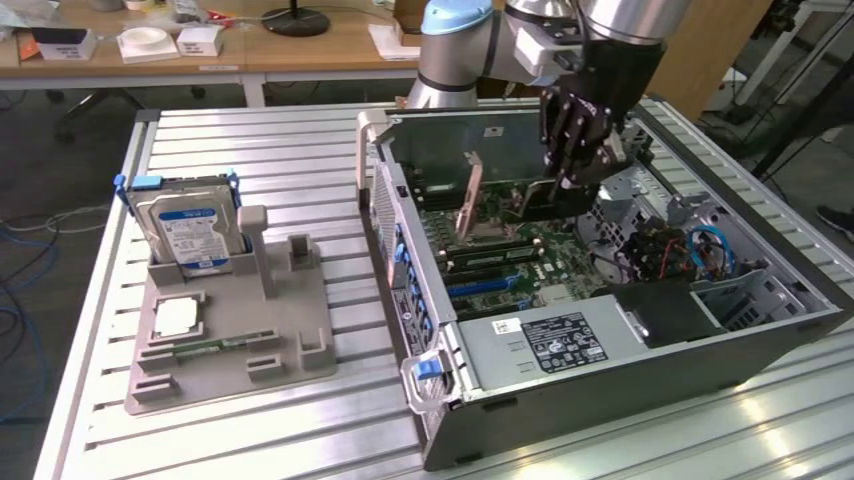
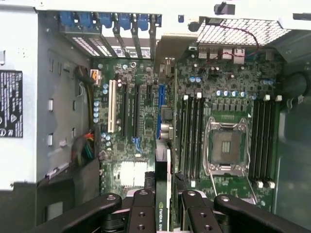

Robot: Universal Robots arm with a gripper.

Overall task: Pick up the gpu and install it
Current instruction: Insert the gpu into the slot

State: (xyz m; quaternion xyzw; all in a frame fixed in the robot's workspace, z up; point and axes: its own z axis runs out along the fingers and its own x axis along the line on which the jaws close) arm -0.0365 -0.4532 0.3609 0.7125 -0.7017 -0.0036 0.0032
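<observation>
I see the claw (image 1: 577, 165) reaching down into the open computer case (image 1: 641, 400), which lies on its side on the metal surface (image 1: 267, 140). The claw is partly closed, and its black fingers (image 2: 141, 213) pinch the gpu (image 2: 163, 194) from both sides. The gpu is thin and stands on its edge over the green main board (image 2: 141, 68), and some white letters show on it. I cannot tell if it touches the board. Close around it are long card slots, one white (image 2: 112, 107) and one blue (image 2: 162, 97), and rows of black memory slots (image 2: 192, 136). Past those sits the open chip socket (image 2: 226, 145). A gray power box (image 1: 561, 340) with a black label fills one end of the case, and blue cables (image 1: 707, 245) curl near the end on the exterior view's right. Well apart from the case, on the exterior view's left, a gray holder tray (image 1: 287, 330) sits on the surface. A hard drive (image 1: 194, 230) stands in it, with a square chip (image 1: 176, 317) and a small green memory stick (image 1: 200, 348) just beside it.
</observation>
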